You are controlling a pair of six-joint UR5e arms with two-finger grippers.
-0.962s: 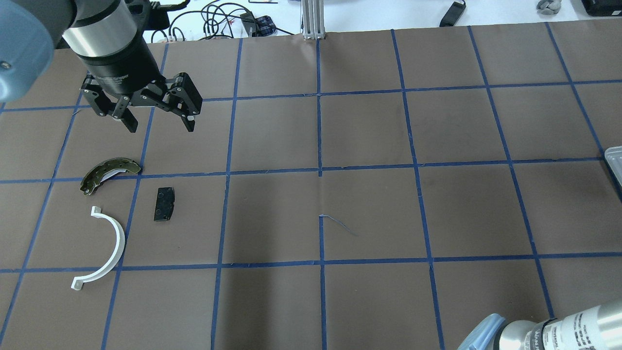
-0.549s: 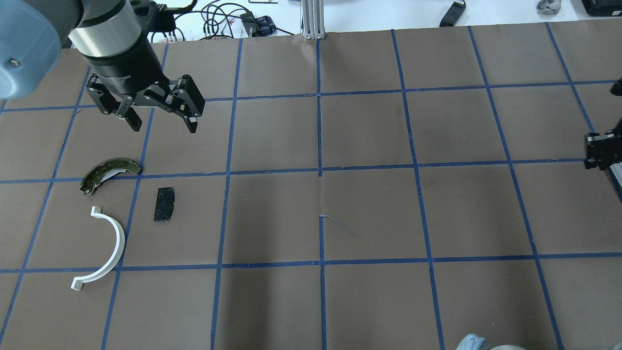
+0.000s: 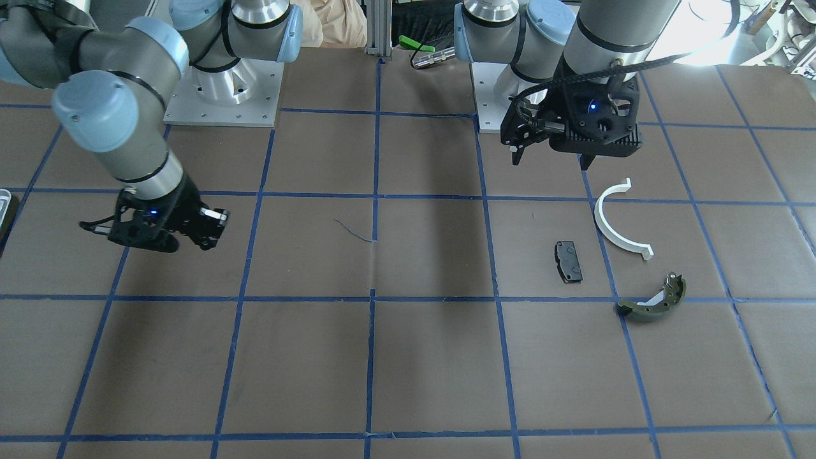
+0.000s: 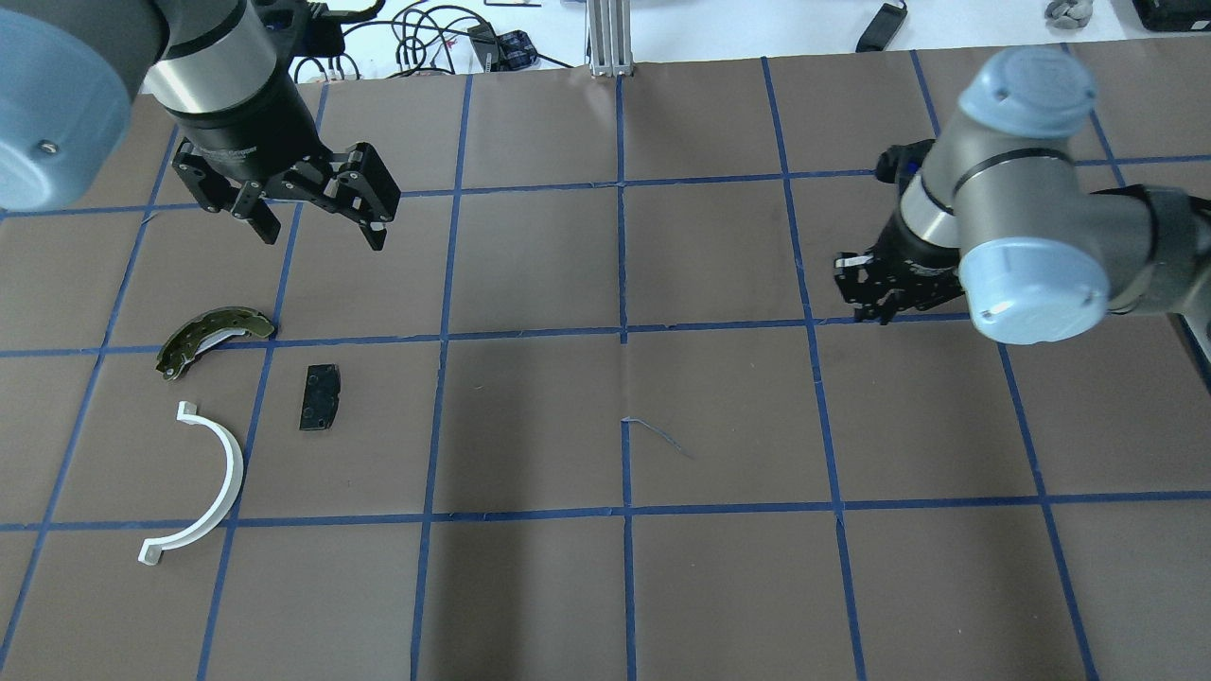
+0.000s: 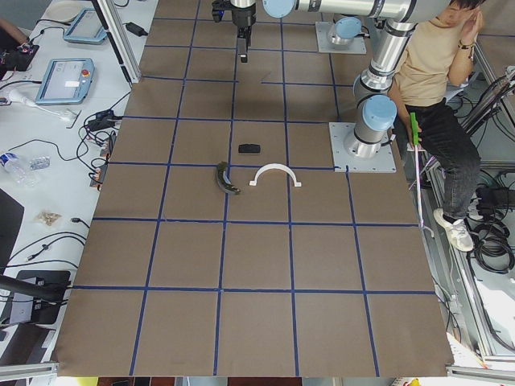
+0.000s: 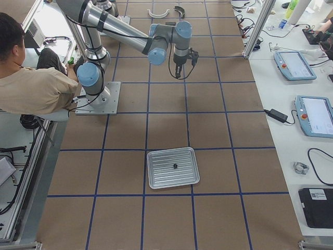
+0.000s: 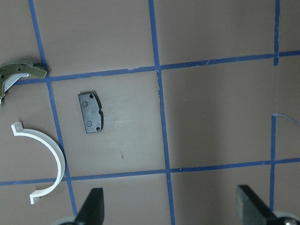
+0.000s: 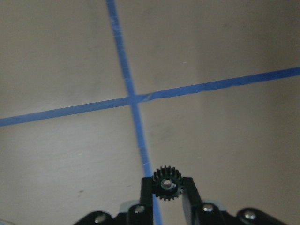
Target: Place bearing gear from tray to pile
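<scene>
While pinching bearing gear across teeth with right gripper: likely light, rigid, slip-prone; left gripper splayed wide, empty.

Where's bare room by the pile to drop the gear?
Bare mat on the centre side of the black pad, out to the loose tape curl. Tight between pad, white half-ring and brake shoe. Left gripper hangs open beyond the shoe. Right gripper holds the gear.

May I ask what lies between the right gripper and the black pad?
Only bare brown table with blue tape lines separates the right gripper and the black pad, per the overhead view.
</scene>
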